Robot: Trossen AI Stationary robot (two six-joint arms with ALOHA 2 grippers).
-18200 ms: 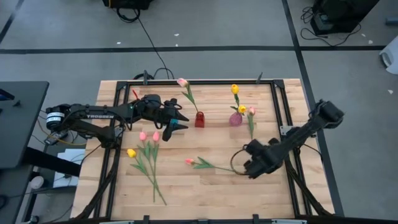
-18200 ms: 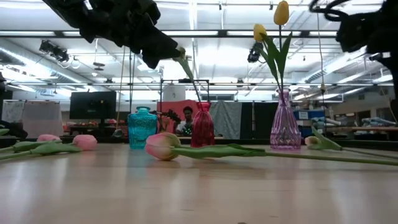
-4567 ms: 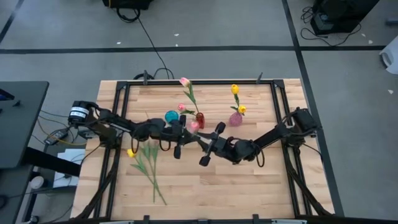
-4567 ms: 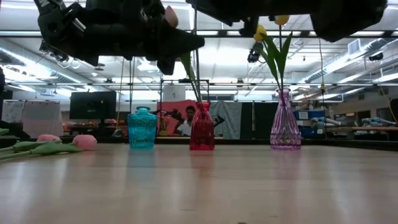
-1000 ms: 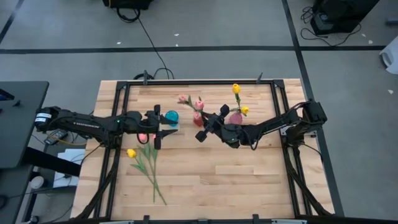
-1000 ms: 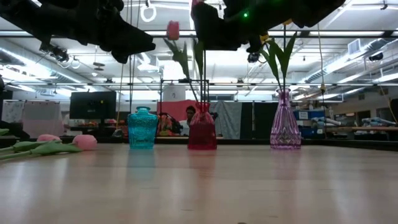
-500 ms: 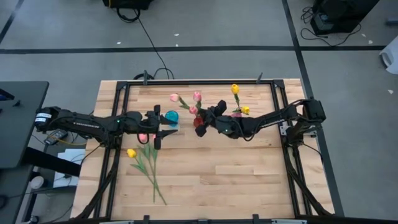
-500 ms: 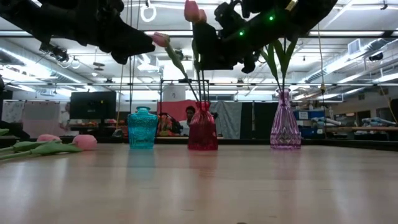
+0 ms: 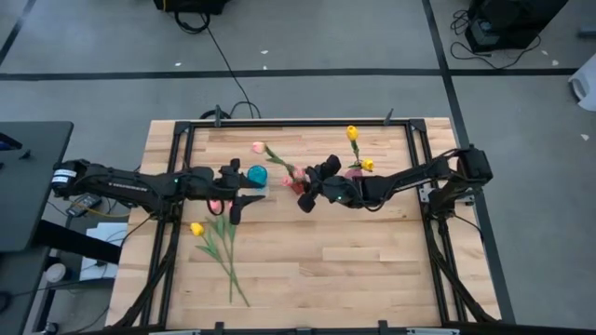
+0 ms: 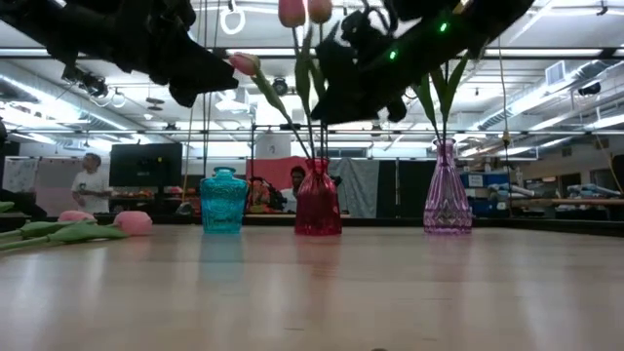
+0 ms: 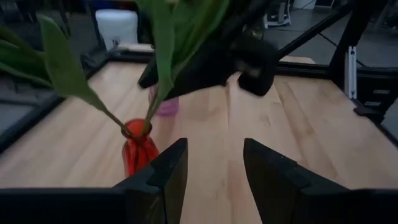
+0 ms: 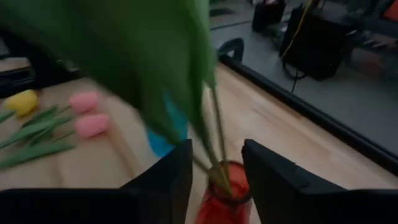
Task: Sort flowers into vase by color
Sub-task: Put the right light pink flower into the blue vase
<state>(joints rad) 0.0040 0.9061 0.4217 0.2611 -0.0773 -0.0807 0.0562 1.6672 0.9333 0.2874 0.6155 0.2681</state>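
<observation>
The red vase [image 10: 318, 210] stands mid-table with three pink tulips [image 10: 291, 10] upright or leaning in it; one head [image 9: 258, 147] tips toward the left. My right gripper [image 12: 217, 174] is open above the vase, one finger on each side of the stems [image 12: 216, 127] over the vase mouth [image 12: 222, 177]; it also shows in the high view [image 9: 315, 186]. My left gripper [image 11: 214, 168] is open and waits near the teal vase [image 9: 257, 175], facing the red vase [image 11: 138, 149]. The purple vase [image 10: 448, 202] holds two yellow tulips [image 9: 352, 133].
Loose tulips lie on the table's left part: a yellow one [image 9: 196, 228] and pink ones [image 9: 216, 203], their stems running toward the near edge [image 9: 233, 284]. The three vases stand in a row across the table's middle. A black frame [image 9: 279, 124] borders the tabletop.
My right gripper has moved toward the table's left and the far edge and is now over the red vase. The pink tulips in that vase have swung: one head has leaned further toward the table's left, and two now stand close together, nearly upright.
</observation>
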